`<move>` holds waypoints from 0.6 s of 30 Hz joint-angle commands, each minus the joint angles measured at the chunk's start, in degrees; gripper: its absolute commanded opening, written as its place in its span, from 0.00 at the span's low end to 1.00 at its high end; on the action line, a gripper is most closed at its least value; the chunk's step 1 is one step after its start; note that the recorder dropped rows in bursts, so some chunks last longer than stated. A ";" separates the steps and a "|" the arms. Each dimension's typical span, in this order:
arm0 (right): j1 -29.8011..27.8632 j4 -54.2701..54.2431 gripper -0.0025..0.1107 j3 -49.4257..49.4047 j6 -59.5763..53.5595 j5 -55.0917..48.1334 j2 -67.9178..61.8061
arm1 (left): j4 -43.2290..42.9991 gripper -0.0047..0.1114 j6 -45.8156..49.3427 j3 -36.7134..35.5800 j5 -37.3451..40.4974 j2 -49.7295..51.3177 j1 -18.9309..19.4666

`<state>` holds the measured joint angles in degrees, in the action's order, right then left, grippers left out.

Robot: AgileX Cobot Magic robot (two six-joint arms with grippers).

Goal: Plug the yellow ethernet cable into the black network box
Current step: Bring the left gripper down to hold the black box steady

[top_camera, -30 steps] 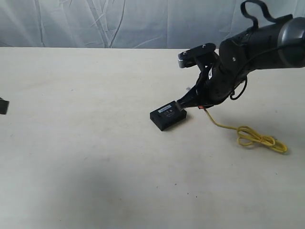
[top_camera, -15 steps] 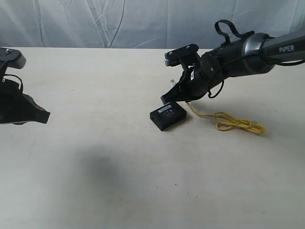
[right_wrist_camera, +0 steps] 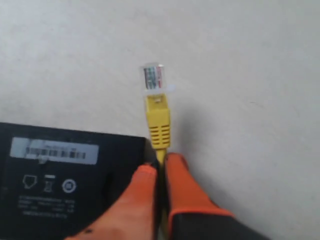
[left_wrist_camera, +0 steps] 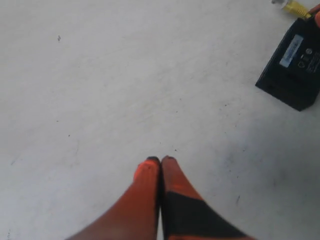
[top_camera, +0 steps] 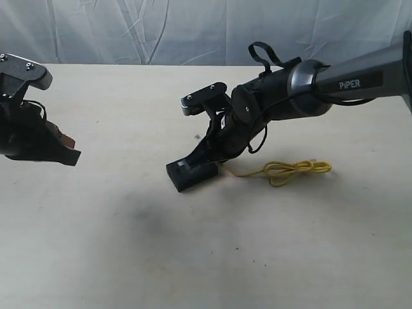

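Note:
The black network box point(top_camera: 192, 174) lies flat on the table, its white label point(right_wrist_camera: 54, 150) showing; it also appears at the edge of the left wrist view point(left_wrist_camera: 294, 65). My right gripper point(top_camera: 215, 161) point(right_wrist_camera: 160, 162) is shut on the yellow ethernet cable point(top_camera: 283, 170) just behind its boot, and the clear plug point(right_wrist_camera: 153, 78) sticks out past the box's corner, beside it and over bare table. The rest of the cable trails off in a knotted loop. Far to the left, my left gripper point(top_camera: 69, 151) point(left_wrist_camera: 160, 160) is shut and holds nothing.
A pale, bare tabletop point(top_camera: 193, 257) spreads all around. A crumpled white backdrop point(top_camera: 161, 29) hangs along the far edge. The right arm's long black body point(top_camera: 302, 96) reaches in from the right above the cable.
The right gripper has carried the cable end leftward and toward the front, and the box has shifted the same way. The left arm has come in from the left edge.

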<state>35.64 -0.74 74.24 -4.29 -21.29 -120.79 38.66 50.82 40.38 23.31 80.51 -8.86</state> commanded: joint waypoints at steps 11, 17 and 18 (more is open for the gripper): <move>-3.69 -1.99 0.02 -0.97 -6.72 -18.18 12.61 | 25.14 0.04 31.26 15.78 10.53 18.03 -0.38; 1.87 -4.87 0.02 -9.20 -9.64 -15.15 13.21 | 25.68 0.04 33.30 26.26 20.93 28.64 -0.38; 2.94 -5.00 0.02 -10.22 -9.64 -13.87 13.21 | 25.78 0.04 33.30 27.56 22.44 30.26 -0.38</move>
<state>36.11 -5.08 66.68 -12.92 -37.95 -108.14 63.21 83.59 64.45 39.45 106.24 -8.86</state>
